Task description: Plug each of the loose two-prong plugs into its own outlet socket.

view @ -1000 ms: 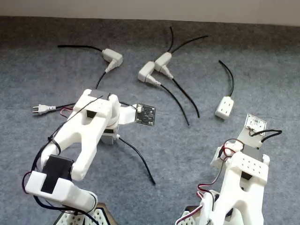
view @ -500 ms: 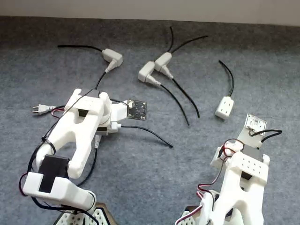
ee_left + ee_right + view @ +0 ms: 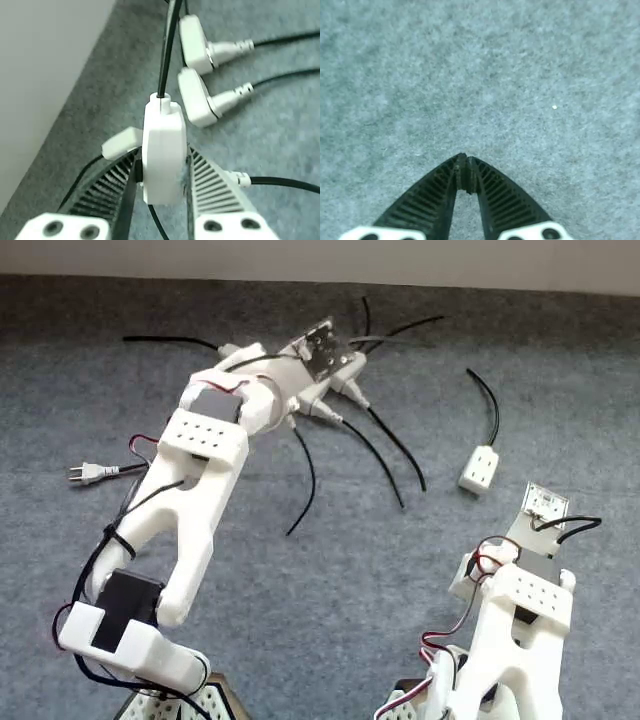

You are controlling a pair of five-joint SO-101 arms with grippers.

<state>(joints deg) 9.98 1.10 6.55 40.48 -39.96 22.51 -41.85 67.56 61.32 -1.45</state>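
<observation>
Pinching a white block [image 3: 162, 125] on a black cord [image 3: 305, 475], plug or socket I cannot tell, the left end effector [image 3: 163, 152] sits at the upper centre of the high view. Near it, two white cord pieces [image 3: 199, 97] lie side by side on the grey surface [image 3: 400, 570]. A loose two-prong plug [image 3: 88, 474] lies at the left edge. A white socket block [image 3: 478, 468] rests at the right, well apart. The right end effector [image 3: 466, 160], pressed together, hangs over the surface at the lower right.
</observation>
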